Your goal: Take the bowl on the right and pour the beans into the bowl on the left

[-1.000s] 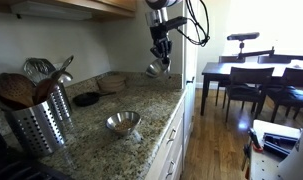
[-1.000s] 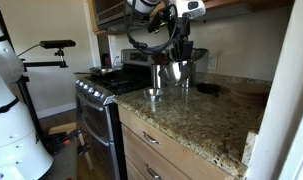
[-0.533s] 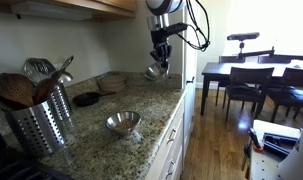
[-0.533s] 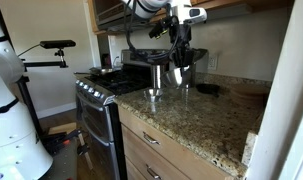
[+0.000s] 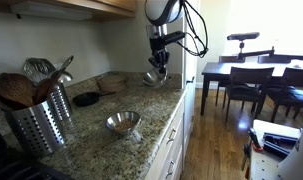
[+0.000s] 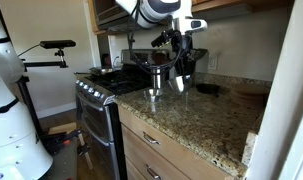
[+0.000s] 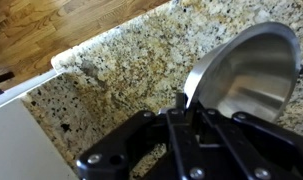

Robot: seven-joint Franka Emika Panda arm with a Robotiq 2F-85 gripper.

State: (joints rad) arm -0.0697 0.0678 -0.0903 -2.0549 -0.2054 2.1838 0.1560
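My gripper (image 5: 157, 66) is shut on the rim of a shiny steel bowl (image 5: 153, 77) and holds it tilted above the far end of the granite counter (image 5: 96, 125). The held bowl also shows in an exterior view (image 6: 180, 77) below the gripper (image 6: 179, 66). In the wrist view the gripper (image 7: 188, 103) pinches the bowl (image 7: 246, 75) at its edge; I see no beans inside it. A second steel bowl (image 5: 123, 122) sits on the counter nearer the front edge, and it also shows in an exterior view (image 6: 153, 94).
A perforated metal utensil holder (image 5: 38, 120) with wooden spoons stands at the counter's near end. A black dish (image 5: 86, 99) and a wooden board (image 5: 113, 82) lie by the back wall. A stove (image 6: 99, 90) adjoins the counter. A dining table with chairs (image 5: 253, 78) stands beyond.
The gripper has come down toward the counter with the steel bowl in it and shifted a little sideways. The bowl on the counter has not moved.
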